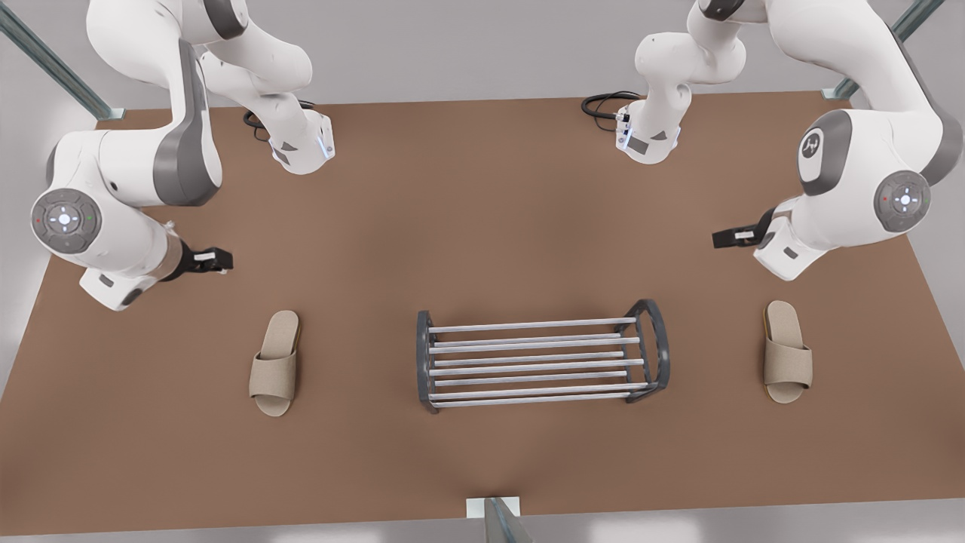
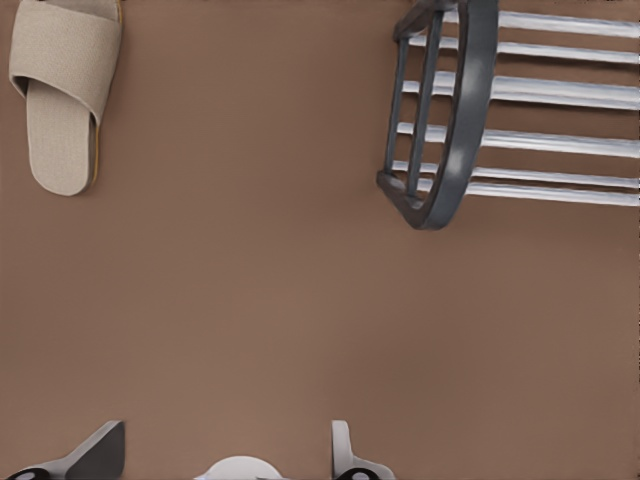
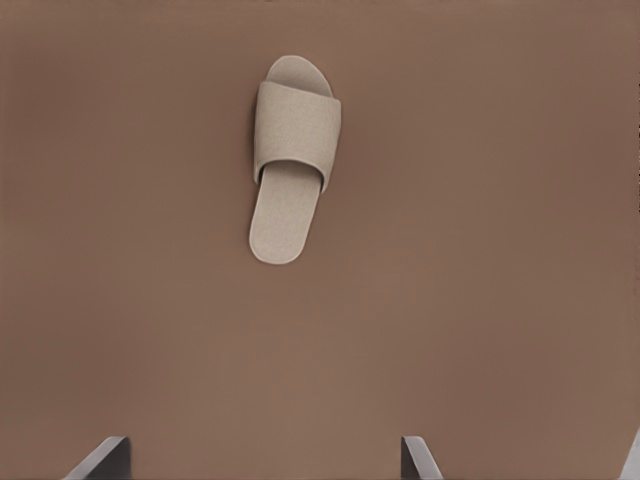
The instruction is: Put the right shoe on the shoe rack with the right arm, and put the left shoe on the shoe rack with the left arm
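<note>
Hovering released, left end effector (image 1: 720, 239) near left shoe (image 1: 787, 351), right end effector (image 1: 225, 262) near right shoe (image 1: 274, 363)

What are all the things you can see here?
Shoe rack: one, silver bars between dark grey end frames, middle of the table, nothing on it.
Slippers: two, beige, flat on the table, one to the front view's right of the rack, one to its left.
Table: one, brown, under everything.
Cables: two, black, coiled at the far edge, one by each arm's base, the other.
Left gripper: one, dark fingers on a white arm, open, above the table near the front view's right slipper.
Right gripper: one, the same colours, open, above the table near the front view's left slipper.
</note>
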